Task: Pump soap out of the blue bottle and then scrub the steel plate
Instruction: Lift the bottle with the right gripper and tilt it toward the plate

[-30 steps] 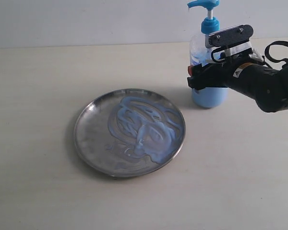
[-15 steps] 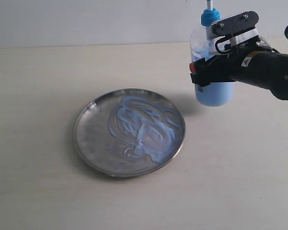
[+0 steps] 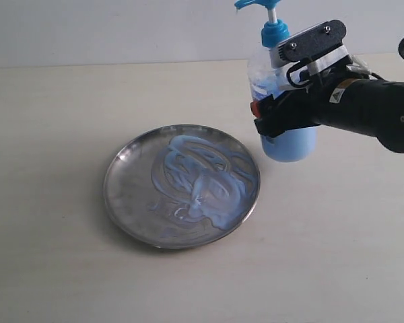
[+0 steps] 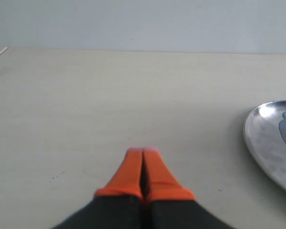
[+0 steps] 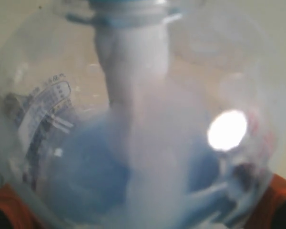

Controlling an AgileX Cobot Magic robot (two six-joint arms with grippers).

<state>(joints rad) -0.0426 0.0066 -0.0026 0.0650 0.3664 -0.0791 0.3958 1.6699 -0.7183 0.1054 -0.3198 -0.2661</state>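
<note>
The blue bottle (image 3: 287, 145) hangs tilted just right of the steel plate (image 3: 114, 176), its bright blue pump head (image 3: 257, 5) leaning toward the plate. My right gripper (image 3: 273, 120) is shut on the bottle's body. The right wrist view is filled by the clear bottle (image 5: 143, 119), with orange fingertips (image 5: 281, 193) at its sides. Swirls of pale blue soap (image 3: 202, 180) cover the plate's right half. My left gripper (image 4: 143, 151) is shut and holds nothing, well above bare table. The plate's rim (image 4: 257, 143) lies off to one side of it.
The plate and bottle are on a pale beige tabletop (image 3: 54, 108) with a light wall (image 3: 121, 27) behind. My right arm (image 3: 377, 111) reaches in from the right edge. Nothing else stands on the table.
The right gripper has carried the bottle left toward the plate. The bottle rose first, then came lower and now tilts. The plate and soap have not moved.
</note>
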